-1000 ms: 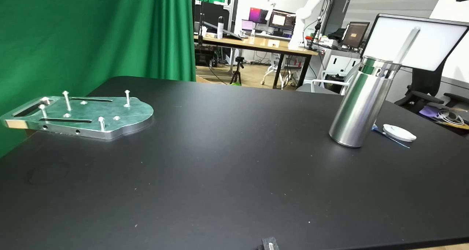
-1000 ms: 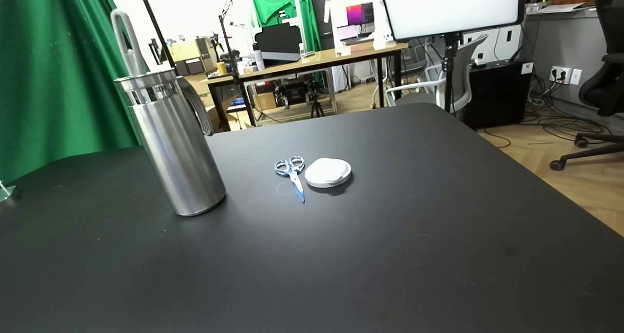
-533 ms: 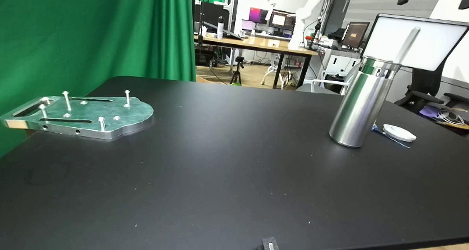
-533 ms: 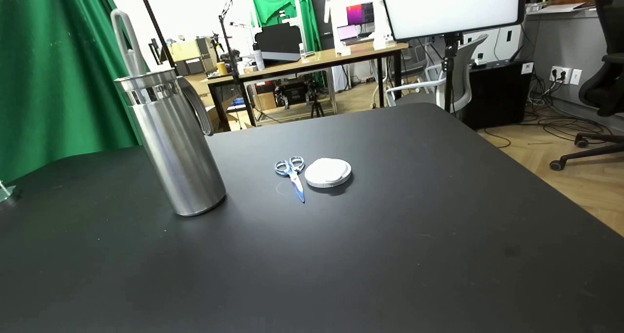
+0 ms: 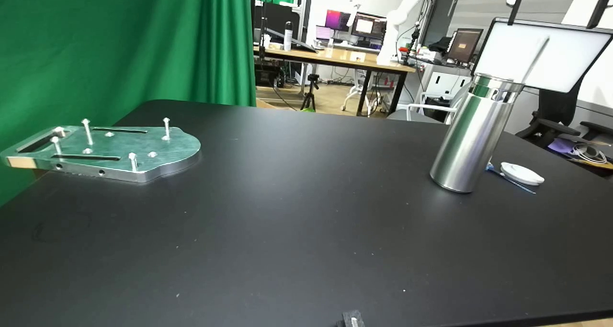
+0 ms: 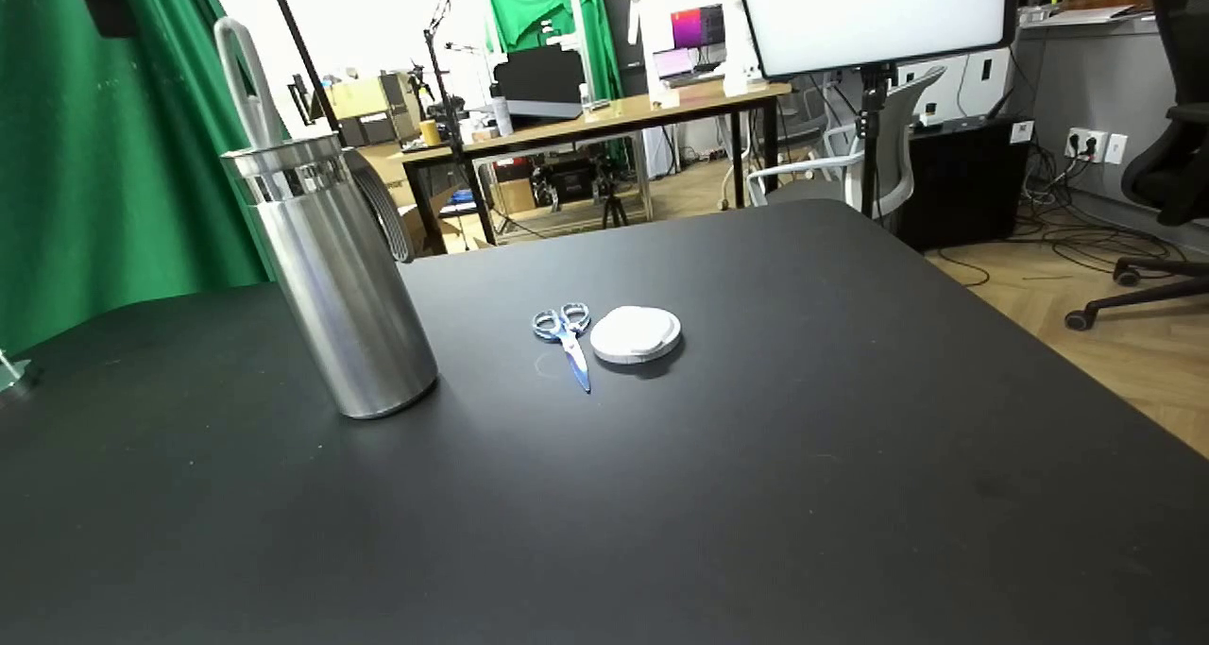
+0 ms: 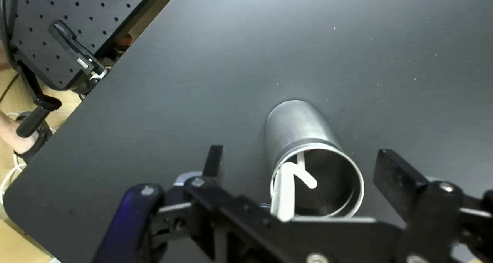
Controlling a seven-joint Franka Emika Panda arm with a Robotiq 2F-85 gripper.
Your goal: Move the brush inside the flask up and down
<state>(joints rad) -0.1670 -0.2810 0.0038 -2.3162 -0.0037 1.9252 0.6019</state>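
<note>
Above the pale hook-handled plastic brush [image 7: 284,193] standing in the silver cylindrical metal flask [image 6: 340,286] hangs the black two-finger gripper [image 7: 301,158], jaws apart.

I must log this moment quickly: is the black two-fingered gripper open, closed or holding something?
Black gripper: open, holding nothing; the pale bent brush handle sticks ungripped out of the silver cylindrical metal flask.
</note>
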